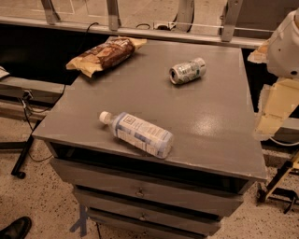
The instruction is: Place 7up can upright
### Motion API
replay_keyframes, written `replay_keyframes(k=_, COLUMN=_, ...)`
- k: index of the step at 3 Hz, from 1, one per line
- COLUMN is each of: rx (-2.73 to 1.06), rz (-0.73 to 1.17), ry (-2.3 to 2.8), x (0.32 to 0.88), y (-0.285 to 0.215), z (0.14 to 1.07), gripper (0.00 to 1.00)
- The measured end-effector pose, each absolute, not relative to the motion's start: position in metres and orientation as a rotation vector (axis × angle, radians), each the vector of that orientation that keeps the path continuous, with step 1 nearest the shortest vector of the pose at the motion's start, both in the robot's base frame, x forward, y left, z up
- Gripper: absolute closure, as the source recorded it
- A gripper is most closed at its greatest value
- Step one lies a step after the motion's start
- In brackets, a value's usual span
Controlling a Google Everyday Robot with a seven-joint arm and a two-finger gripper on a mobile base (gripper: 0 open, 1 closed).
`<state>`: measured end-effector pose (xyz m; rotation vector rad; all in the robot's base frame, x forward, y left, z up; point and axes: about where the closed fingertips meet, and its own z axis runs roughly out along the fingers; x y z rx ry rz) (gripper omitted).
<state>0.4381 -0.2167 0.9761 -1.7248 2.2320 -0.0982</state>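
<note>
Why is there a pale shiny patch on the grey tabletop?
Camera view: light glares off the tabletop beside the water bottle; soft shadows hug it and the lying 7up can; the gripper, off the table's right edge, looks washed-out pale.

Looks like a lab or workshop to me: speckled floor [42, 200], grey drawer cabinet [140, 192], loose cables [27, 119], metal struts [113, 14] behind the tabletop [140, 91]; my gripper [273, 109] hangs beside its right edge.
</note>
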Motion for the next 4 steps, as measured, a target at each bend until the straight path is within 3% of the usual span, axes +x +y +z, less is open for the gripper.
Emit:
replay_keyframes(k=2, rx=-1.724, rz=-0.113, ry=2.187, x=0.468, y=-0.216, z=0.97, gripper=0.0)
replay_keyframes(k=4, rx=-1.723, rz=-0.163, ry=2.043, x=0.576, y=-0.213, z=0.942, gripper=0.0)
